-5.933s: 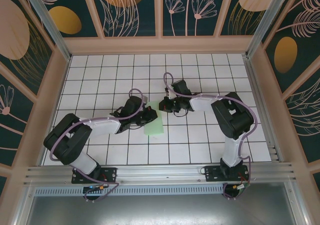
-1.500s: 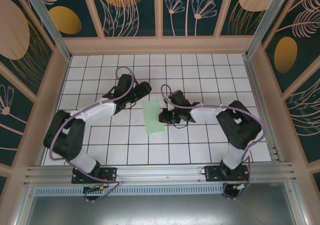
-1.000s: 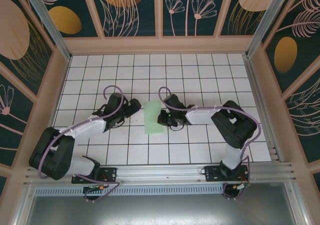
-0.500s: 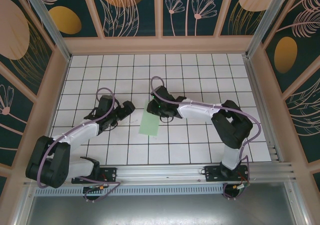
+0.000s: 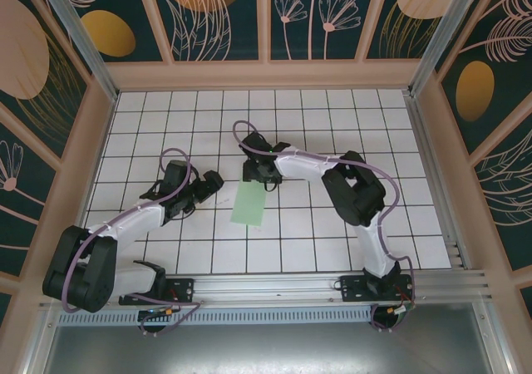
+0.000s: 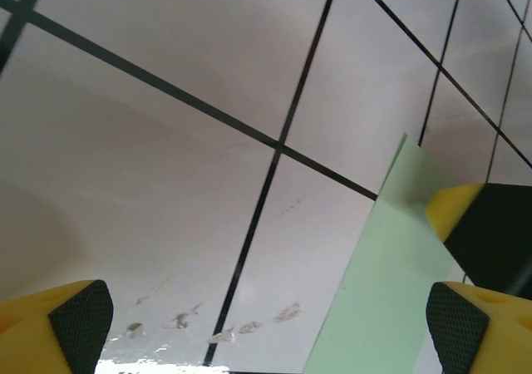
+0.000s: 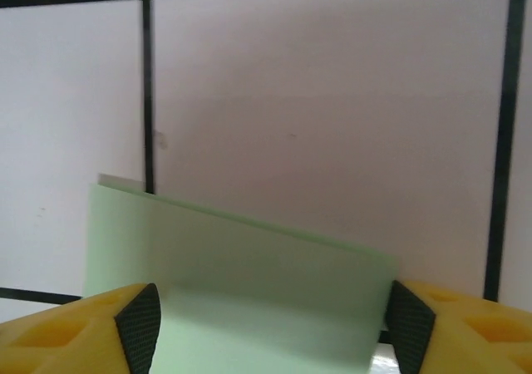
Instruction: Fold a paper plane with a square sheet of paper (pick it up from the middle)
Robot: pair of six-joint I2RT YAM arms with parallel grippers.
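One sheet of pale green paper (image 5: pixel 248 204) — it lies between the right fingers (image 7: pixel 137 324) and beside one of the left fingers (image 6: pixel 461 328). Two arms, the left arm (image 5: pixel 137 216) and the right arm (image 5: pixel 303 162). Four fingers in all — two per arm. One white tiled bench (image 5: pixel 332 116).

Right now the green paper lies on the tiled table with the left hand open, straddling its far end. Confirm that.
Not the left hand. The right hand is the one open, straddling the far end of the green paper; the right wrist view shows it. The paper does lie on the tiled table.
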